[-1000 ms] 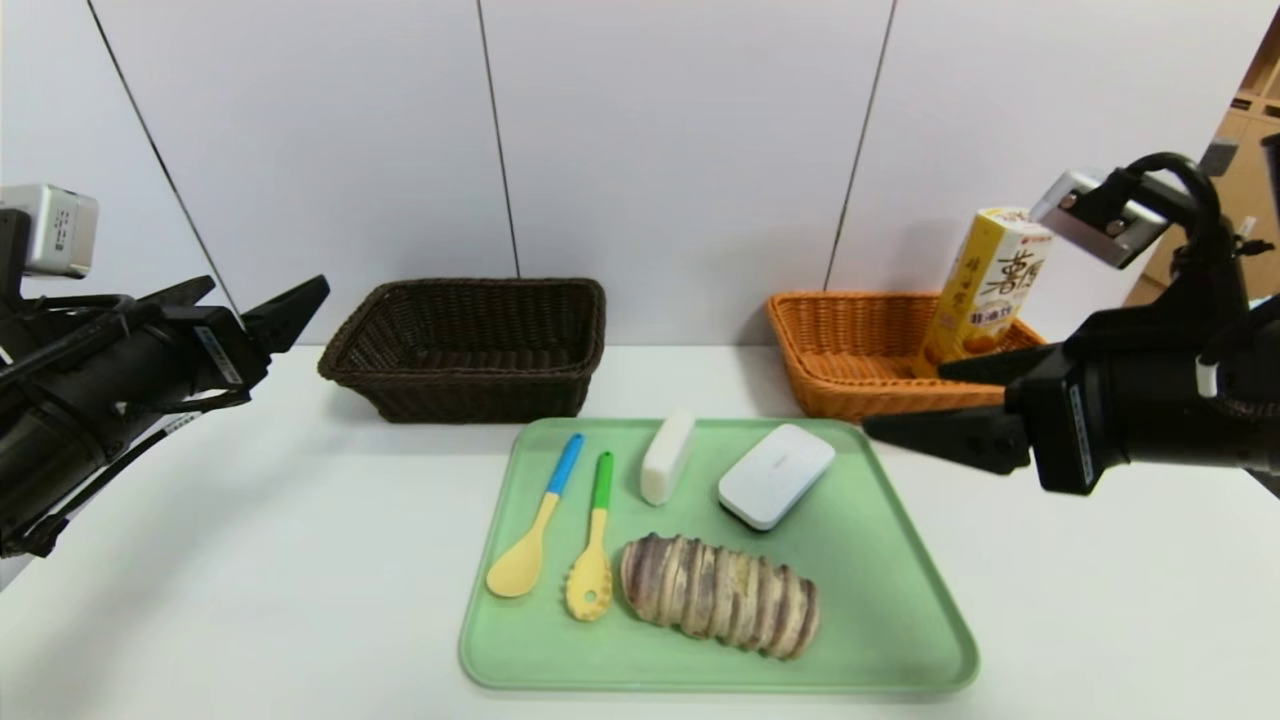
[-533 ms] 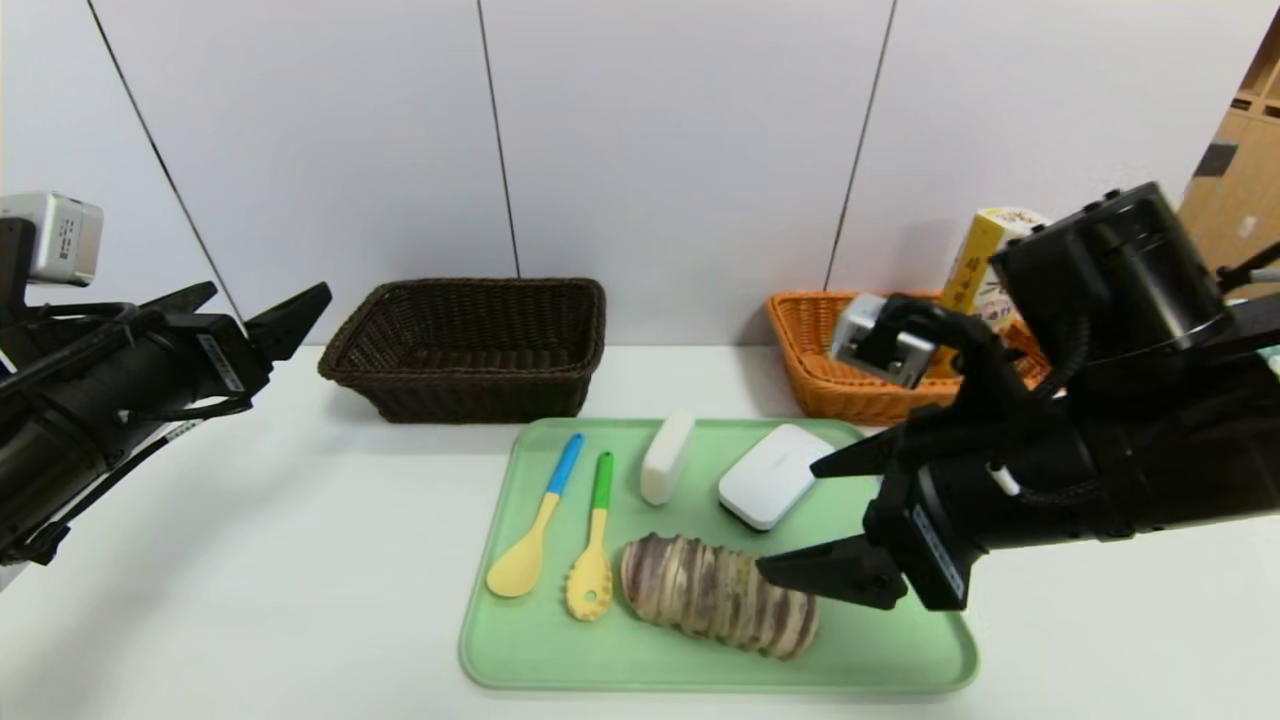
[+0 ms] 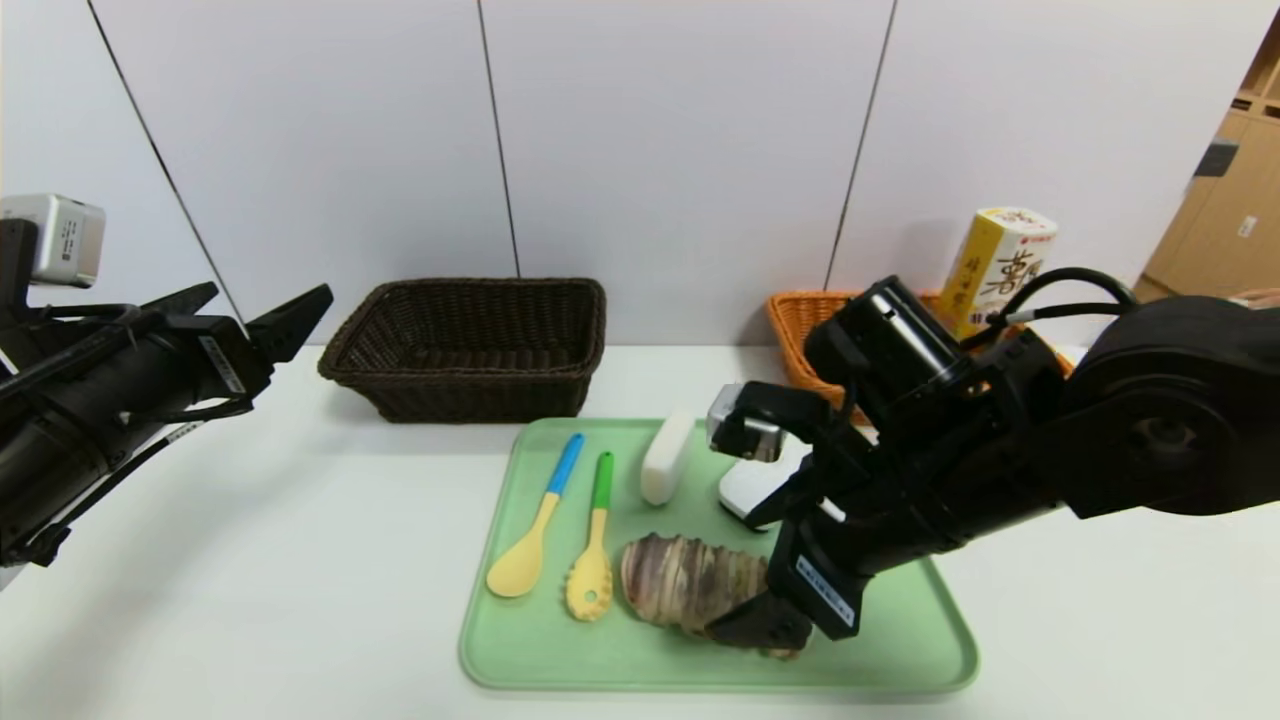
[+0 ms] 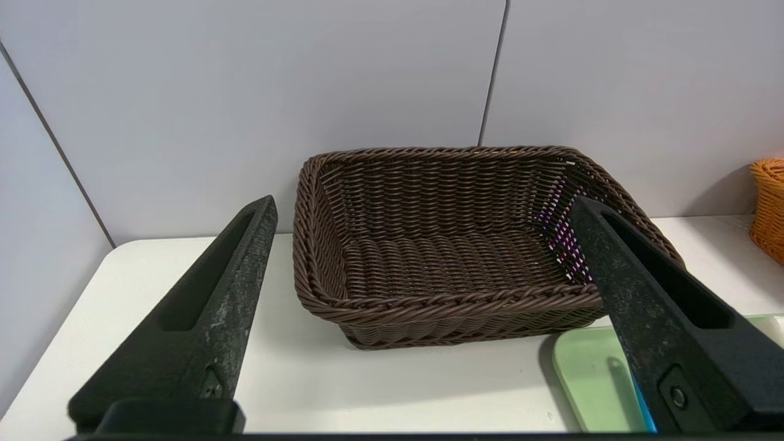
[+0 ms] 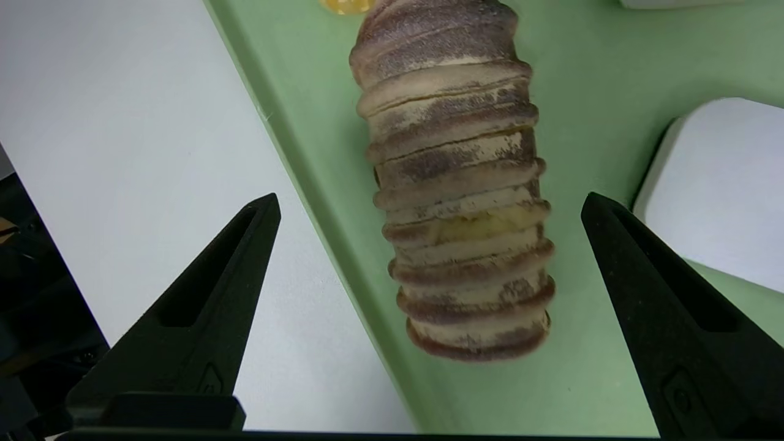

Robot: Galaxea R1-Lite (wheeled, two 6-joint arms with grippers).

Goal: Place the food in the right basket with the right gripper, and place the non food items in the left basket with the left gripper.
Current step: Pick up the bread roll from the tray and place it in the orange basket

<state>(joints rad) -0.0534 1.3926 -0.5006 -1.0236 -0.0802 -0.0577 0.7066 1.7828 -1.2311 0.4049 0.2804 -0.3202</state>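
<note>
Bread (image 3: pixel 700 590) lies at the tray's (image 3: pixel 900 640) six o'clock. The right gripper (image 3: pixel 765 570) hangs over it, spread wide, holding nothing. The left gripper (image 3: pixel 255 315) idles, gaping, at the brown basket's (image 3: pixel 470 345) nine o'clock

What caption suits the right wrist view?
Open right tool straddling the striped bread loaf on the green tray.

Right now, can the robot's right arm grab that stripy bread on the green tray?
Probably yes. The right gripper hangs just above the stripy bread with its fingers spread wide on either side, and the bread lies between them on the green tray.
</note>
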